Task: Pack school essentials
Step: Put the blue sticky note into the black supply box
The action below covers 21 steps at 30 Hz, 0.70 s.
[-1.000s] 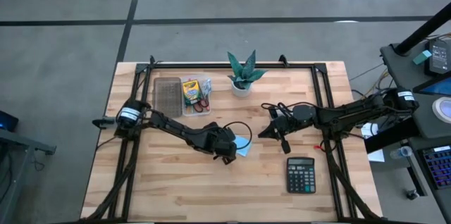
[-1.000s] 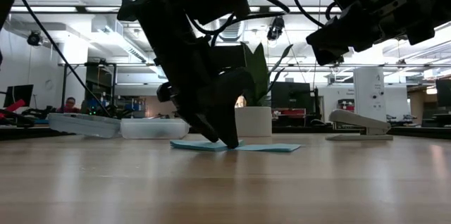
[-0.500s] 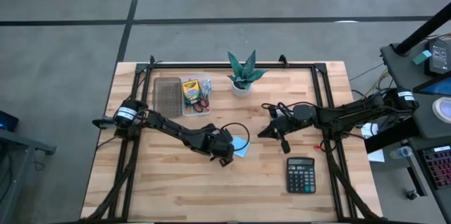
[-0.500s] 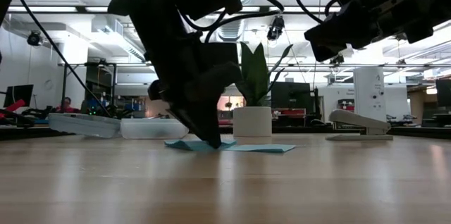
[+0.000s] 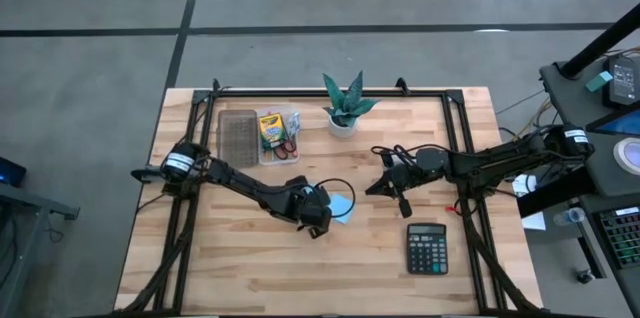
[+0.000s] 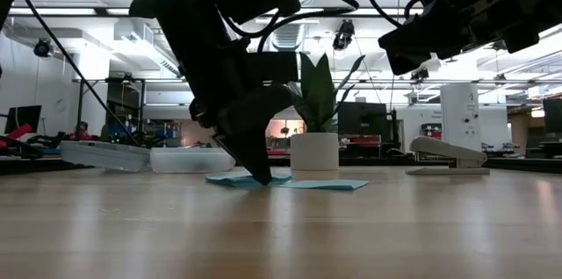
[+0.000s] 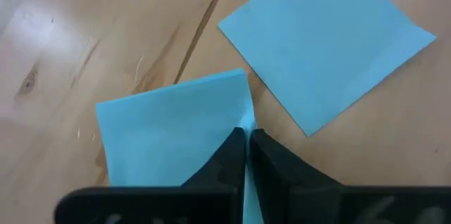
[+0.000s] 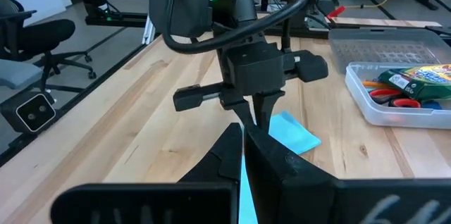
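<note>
Now the left claw (image 7: 245,146) has snapped together, pinching the top blue sticky note (image 7: 176,136) mid-desk (image 5: 250,268); lifting toward the box (image 5: 278,136) likely follows.

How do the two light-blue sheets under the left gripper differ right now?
The nearer blue sheet is pinched at its edge by the left gripper, jaws shut; the farther blue sheet lies free, untouched. In the left wrist view they are turned to different angles, with wood showing between them. Both are square, light blue, on the table.
</note>
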Tool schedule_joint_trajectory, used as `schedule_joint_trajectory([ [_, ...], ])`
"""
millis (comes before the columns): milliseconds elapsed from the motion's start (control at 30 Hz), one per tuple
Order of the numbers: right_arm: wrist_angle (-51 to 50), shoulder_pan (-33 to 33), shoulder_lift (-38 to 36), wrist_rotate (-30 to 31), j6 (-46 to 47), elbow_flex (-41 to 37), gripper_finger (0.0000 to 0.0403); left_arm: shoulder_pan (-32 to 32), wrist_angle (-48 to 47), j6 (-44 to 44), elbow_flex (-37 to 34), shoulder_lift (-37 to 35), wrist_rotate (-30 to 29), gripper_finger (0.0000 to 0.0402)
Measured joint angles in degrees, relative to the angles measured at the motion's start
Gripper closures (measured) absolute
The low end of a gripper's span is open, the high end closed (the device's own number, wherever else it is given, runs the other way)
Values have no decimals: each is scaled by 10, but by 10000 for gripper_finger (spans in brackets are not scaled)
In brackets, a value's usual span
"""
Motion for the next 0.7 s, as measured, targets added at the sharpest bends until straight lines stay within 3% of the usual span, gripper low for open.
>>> schedule_joint_trajectory([
  [567,0,0,0,0,-2,0,394,-16,-13,69,-2,-93,-20,400],
  [700,-1,0,0,10,31,0,394,-23,-36,102,-2,-93,62,401],
])
